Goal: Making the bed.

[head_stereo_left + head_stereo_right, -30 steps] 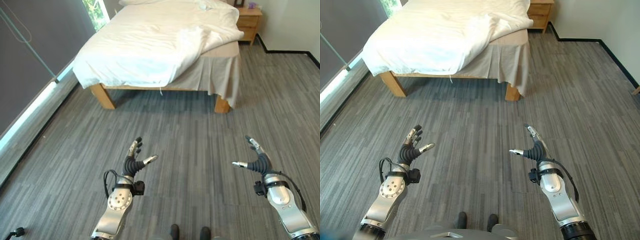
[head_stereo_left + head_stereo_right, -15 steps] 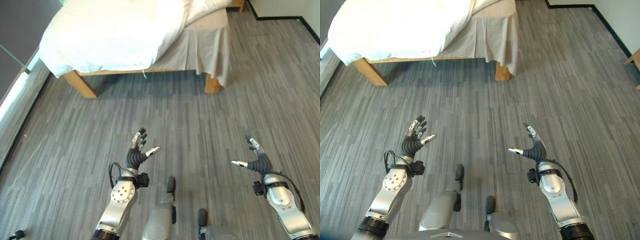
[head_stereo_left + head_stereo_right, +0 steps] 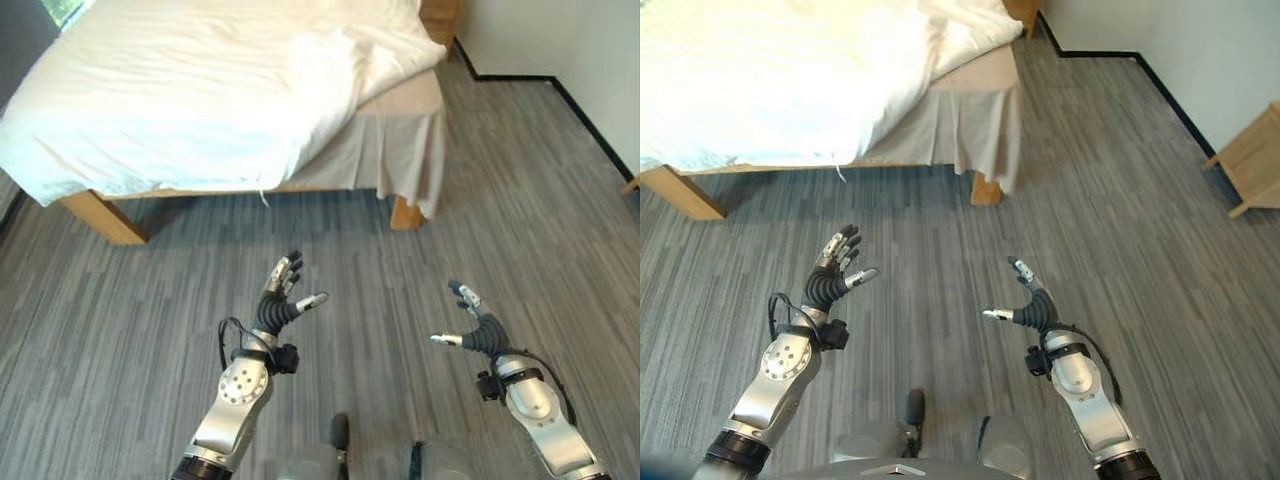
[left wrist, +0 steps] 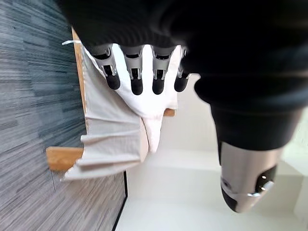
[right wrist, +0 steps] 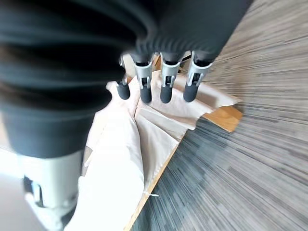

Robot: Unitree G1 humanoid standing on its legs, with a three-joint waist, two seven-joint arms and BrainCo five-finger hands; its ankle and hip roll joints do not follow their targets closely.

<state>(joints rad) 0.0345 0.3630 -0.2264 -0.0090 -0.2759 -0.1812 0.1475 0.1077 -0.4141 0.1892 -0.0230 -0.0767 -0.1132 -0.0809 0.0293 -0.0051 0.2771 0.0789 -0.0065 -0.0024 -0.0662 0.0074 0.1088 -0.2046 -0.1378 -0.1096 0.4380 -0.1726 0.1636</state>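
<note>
Left eye view shows a rumpled white duvet [image 3: 200, 90] on the wooden-legged bed [image 3: 100, 215], well ahead of both hands. Left hand [image 3: 280, 300] and right hand [image 3: 475, 330] hover empty, fingers spread. Soft, light, bulky cloth; its hanging foot edge probably offers the best hold.

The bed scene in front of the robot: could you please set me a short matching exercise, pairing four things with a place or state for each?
Things:
1. white duvet
2. beige bed skirt
3. left robot hand
4. right robot hand

Places or states:
A. open above the grey floor, on the robot's right side
B. hangs down at the foot corner of the bed, around a wooden leg
C. rumpled, lying askew over the mattress
D. open above the grey floor, below the duvet's hanging edge in the picture

Pairs: 1-C, 2-B, 3-D, 4-A
</note>
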